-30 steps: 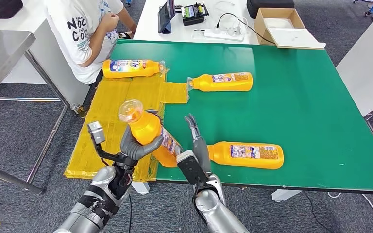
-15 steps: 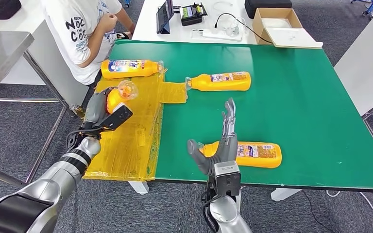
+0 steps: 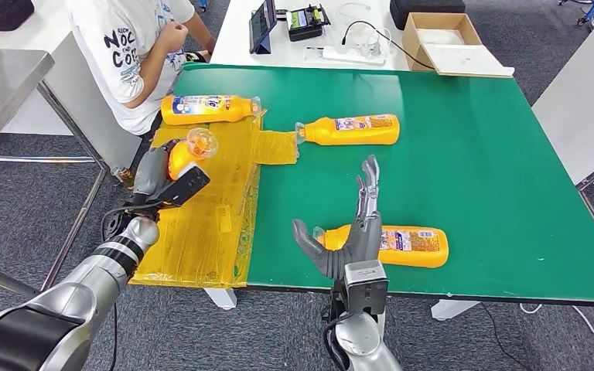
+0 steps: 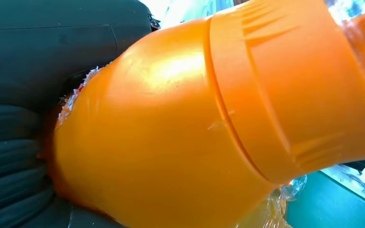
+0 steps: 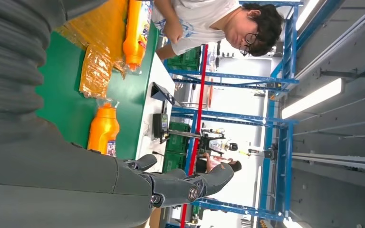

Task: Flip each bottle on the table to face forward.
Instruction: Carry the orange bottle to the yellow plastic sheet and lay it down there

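The person's white shirt (image 3: pixel 128 54) reads "NOC" and "CO".

Four orange bottles. Near bottle (image 3: pixel 390 246) lies flat on green table. Middle bottle (image 3: pixel 352 130) and far bottle (image 3: pixel 205 109) lie flat. Fourth bottle (image 3: pixel 188 153) held up off yellow sheet.

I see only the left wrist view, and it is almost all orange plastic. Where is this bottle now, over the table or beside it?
Observer: In the head view the left hand holds that bottle above the yellow sheet at the table's left side.
Operator: Is the right hand busy?
Observer: No, the right hand holds nothing; its fingers are spread, just in front of another bottle near the front edge.
Operator: How many bottles lie on the table?
Observer: Three: that one, one in the middle, and one on the yellow sheet near the person.
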